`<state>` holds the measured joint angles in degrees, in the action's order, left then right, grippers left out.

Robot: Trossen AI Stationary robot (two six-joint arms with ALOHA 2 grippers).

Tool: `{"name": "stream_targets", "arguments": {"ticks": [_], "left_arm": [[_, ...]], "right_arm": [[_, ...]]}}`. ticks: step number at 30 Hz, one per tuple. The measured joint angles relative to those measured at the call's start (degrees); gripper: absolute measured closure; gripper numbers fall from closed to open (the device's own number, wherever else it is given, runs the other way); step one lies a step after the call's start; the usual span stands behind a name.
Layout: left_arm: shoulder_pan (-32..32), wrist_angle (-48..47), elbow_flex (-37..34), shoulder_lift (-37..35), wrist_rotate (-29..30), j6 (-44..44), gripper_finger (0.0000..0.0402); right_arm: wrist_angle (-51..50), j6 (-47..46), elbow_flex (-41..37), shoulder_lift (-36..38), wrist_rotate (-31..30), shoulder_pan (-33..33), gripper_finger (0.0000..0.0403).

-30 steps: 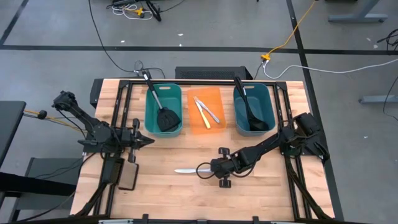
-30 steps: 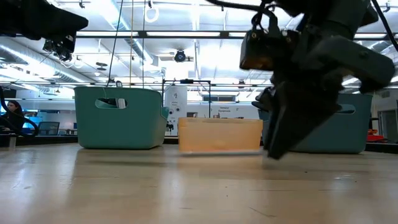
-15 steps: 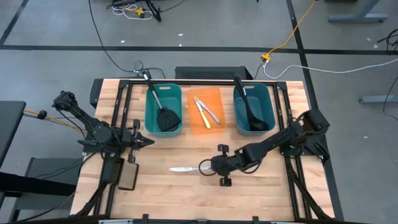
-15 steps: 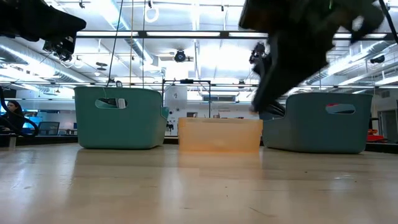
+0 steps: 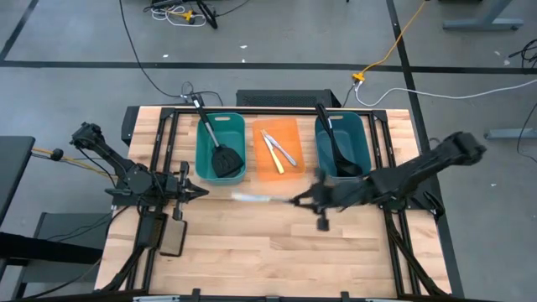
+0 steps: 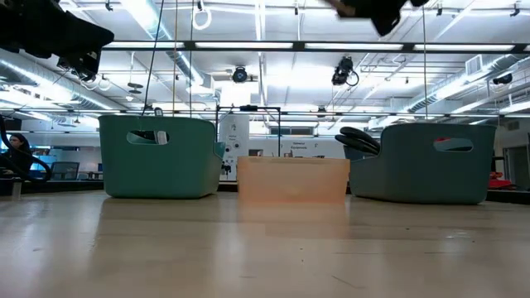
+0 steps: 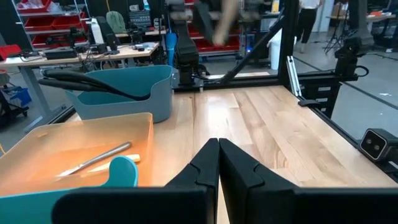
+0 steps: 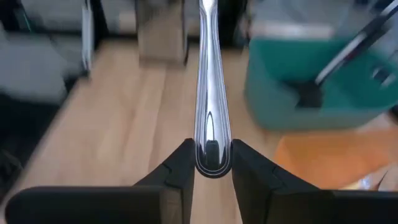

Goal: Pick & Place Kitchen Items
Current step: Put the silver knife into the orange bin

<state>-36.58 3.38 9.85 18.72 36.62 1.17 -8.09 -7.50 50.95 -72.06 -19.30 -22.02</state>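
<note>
My right gripper (image 5: 299, 200) is shut on a silver table knife (image 5: 252, 198), held above the table in front of the orange bin (image 5: 278, 164); only its dark underside shows at the top of the low view (image 6: 383, 13). The orange bin holds two more knives (image 5: 278, 149). The left teal bin (image 5: 201, 143) holds a black slotted spatula (image 5: 223, 159), its handle leaning over the far rim. The right blue bin (image 5: 362, 138) holds a black ladle (image 5: 338, 155). My left gripper (image 5: 200, 191) is shut and empty at the table's left. My right gripper pinches the knife's rounded handle end (image 8: 212, 148) between its two fingers. The fingers come level from the table's right and lie along the knife. The knife sticks straight out ahead of them toward the table's left, about level, lifted clear of the table.
The three bins stand in a row along the far side of the table. A flat dark object (image 5: 173, 239) lies by the left arm near the front left. Bare wood (image 5: 277, 252) spreads across the middle and front. A person (image 6: 15, 153) sits far off in the room.
My right gripper has risen from the table's middle and gone toward the far edge and the orange bin, staying shut on the knife. The knife, near the tabletop a second ago, is now lifted clear and carried along, still pointing toward the table's left.
</note>
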Motion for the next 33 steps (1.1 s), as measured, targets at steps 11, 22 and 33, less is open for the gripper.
{"name": "stream_targets", "arguments": {"ticks": [11,22,33], "left_arm": [[0.0,-0.01,0.0,0.0,0.0,0.08,0.0384],[0.02,-0.05,0.0,0.0,0.0,-0.36,0.0384],[0.01,0.09,0.02,0.0,0.01,-0.4,0.0384]], "right_arm": [[21.24,-1.55,-28.3,28.02,-7.38,1.66,0.0316],[32.13,-2.53,-44.89,40.2,-11.25,1.7,0.0316],[23.82,0.5,-32.11,37.61,-12.63,3.85,0.0316]]}}
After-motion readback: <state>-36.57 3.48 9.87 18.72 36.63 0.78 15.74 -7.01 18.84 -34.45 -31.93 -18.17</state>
